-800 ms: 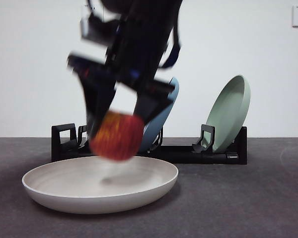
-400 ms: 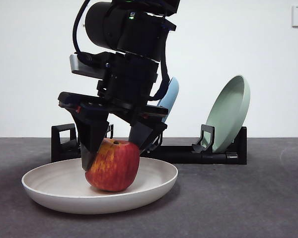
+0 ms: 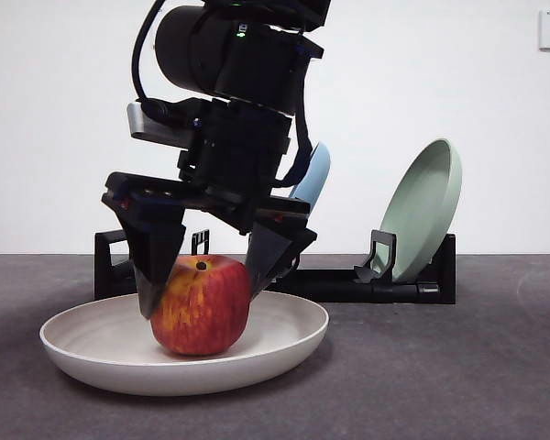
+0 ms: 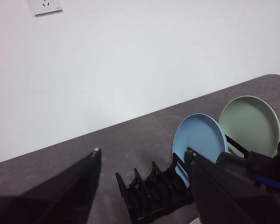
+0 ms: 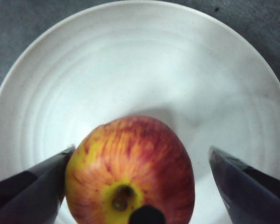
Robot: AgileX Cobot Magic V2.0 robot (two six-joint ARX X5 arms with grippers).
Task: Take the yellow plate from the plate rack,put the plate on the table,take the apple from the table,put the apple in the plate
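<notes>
The red apple [image 3: 202, 307] rests upright inside the cream yellow plate [image 3: 284, 341], which lies flat on the dark grey table [image 3: 458, 376] in front of the plate rack [image 3: 348, 282]. My right gripper [image 3: 200, 302] reaches down over the apple with its jaws open on either side. In the right wrist view the apple [image 5: 130, 168] sits in the plate [image 5: 130, 56]; one jaw of the right gripper [image 5: 141, 149] is at the apple's side, the other stands clear of it. My left gripper [image 4: 143, 150] is open and empty, held high beside the rack [image 4: 149, 196].
A blue plate [image 3: 313, 179] and a sage-green plate [image 3: 426, 206] stand upright in the rack; both also show in the left wrist view, blue [image 4: 198, 140] and green [image 4: 247, 121]. A white wall rises some way behind the rack.
The apple came down into the plate in my right gripper. The jaws have since spread apart off the apple, which has settled upright. The left arm is not seen earlier.
</notes>
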